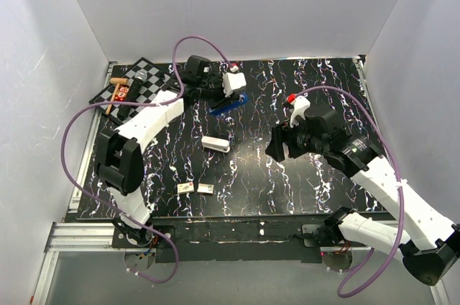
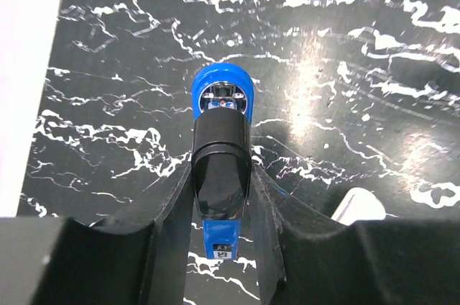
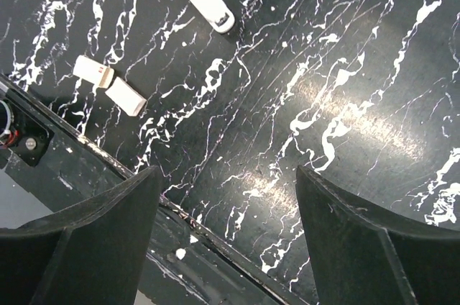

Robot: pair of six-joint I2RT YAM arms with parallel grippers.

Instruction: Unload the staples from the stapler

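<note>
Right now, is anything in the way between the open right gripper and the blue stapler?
Nothing I can see. The stretch of table between the right gripper and the blue stapler is bare. The white stapler lies nearer the arms, off that line. The left gripper clamps the blue stapler's sides.

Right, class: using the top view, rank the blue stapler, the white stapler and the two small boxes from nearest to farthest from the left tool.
1. The blue stapler: far side of the table, clamped in the left tool.
2. The white stapler: mid-table, nearer the arms' bases.
3. The small boxes: by the near edge; the two are too close to call between them.
</note>
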